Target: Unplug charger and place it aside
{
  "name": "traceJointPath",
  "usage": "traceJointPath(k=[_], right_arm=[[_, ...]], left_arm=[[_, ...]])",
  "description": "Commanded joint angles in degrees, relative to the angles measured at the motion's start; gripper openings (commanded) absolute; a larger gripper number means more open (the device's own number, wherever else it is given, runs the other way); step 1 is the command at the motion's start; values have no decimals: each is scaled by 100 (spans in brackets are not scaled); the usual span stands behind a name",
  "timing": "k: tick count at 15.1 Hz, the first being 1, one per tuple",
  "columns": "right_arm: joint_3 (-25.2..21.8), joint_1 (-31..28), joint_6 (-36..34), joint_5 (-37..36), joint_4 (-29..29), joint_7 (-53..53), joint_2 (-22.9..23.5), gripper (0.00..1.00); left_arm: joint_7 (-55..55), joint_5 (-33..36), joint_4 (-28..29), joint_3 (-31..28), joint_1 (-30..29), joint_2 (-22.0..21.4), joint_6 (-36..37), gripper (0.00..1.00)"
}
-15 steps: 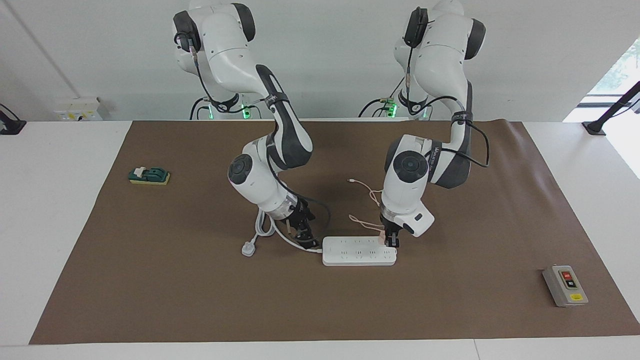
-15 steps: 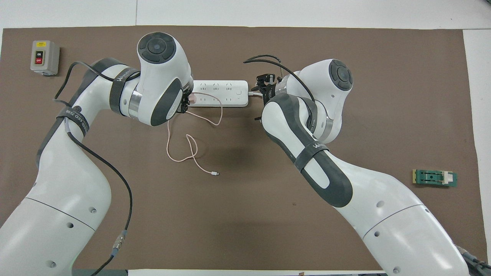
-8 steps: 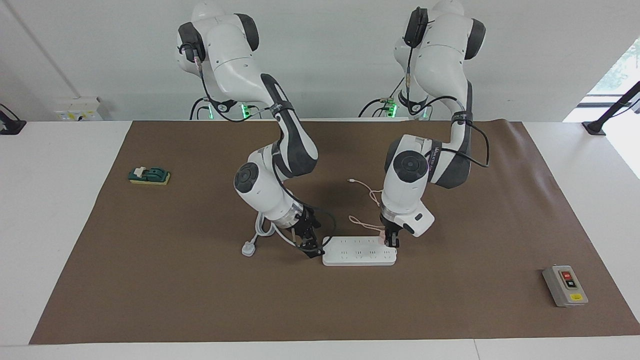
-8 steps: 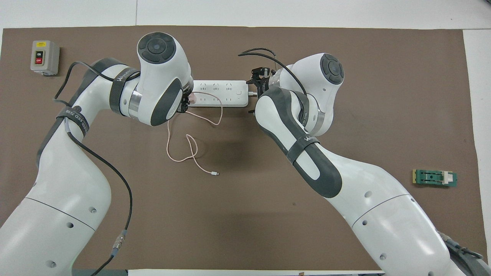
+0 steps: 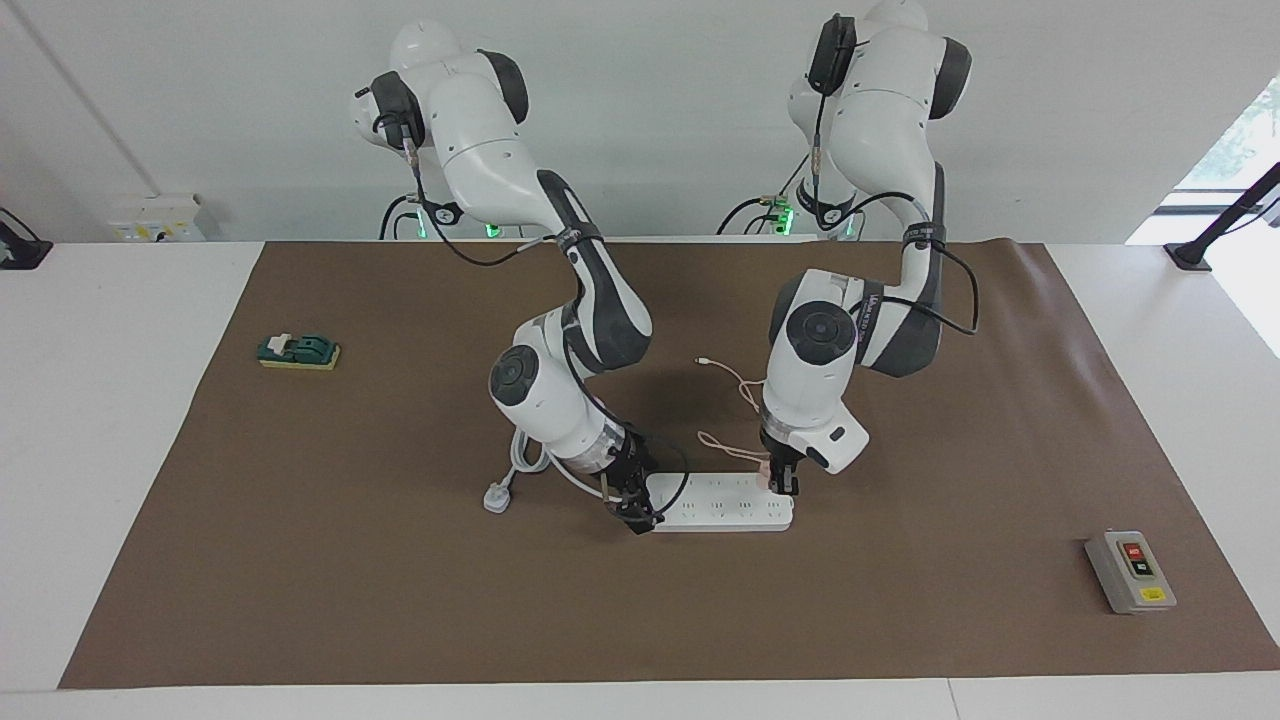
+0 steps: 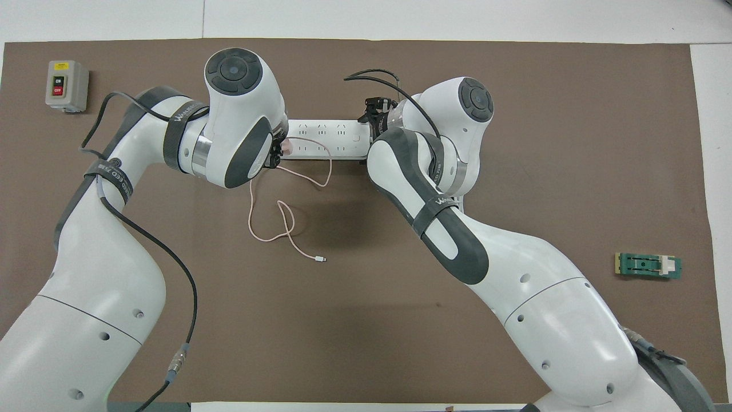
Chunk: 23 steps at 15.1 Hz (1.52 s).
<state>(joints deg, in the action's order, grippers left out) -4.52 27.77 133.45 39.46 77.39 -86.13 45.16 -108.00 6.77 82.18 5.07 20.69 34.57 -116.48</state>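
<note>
The pale pink charger sits plugged into the white power strip at the strip's end toward the left arm. My left gripper is shut on the charger; it shows in the overhead view too, beside the charger. The charger's thin pink cable loops on the mat nearer to the robots, ending in a tiny connector. My right gripper is down at the strip's other end, where the white cord leaves it.
The strip's thick white cord and plug lie beside the right gripper. A grey switch box stands toward the left arm's end, and a green block toward the right arm's end. A brown mat covers the table.
My right gripper has moved from over the white cord to the end of the power strip. The left gripper, charger and cable have not moved.
</note>
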Motion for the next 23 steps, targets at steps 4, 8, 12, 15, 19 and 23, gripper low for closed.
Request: traceJointPath(k=[4, 8, 12, 15, 19, 23], right_arm=[[-31, -105, -486, -105, -776, -141, 423, 100], [-49, -148, -504, -96, -865, -132, 538, 100], [-40, -193, -521, -87, -874, -124, 538, 86], [-23, -184, -521, -52, -874, -132, 538, 0], [-23, -193, -530, -61, -866, -124, 538, 0], [-23, -201, -574, -78, -857, -115, 529, 0]], left_arm=[[-63, 141, 114, -76, 41, -21, -190, 0], [-63, 141, 114, -76, 32, -3, -252, 0], [-54, 141, 114, -76, 14, -3, -261, 0], [-54, 141, 114, -76, -3, -3, -261, 0], [-28, 141, 149, -76, -38, -12, -243, 0], [-10, 132, 105, -76, -21, -47, -164, 0]])
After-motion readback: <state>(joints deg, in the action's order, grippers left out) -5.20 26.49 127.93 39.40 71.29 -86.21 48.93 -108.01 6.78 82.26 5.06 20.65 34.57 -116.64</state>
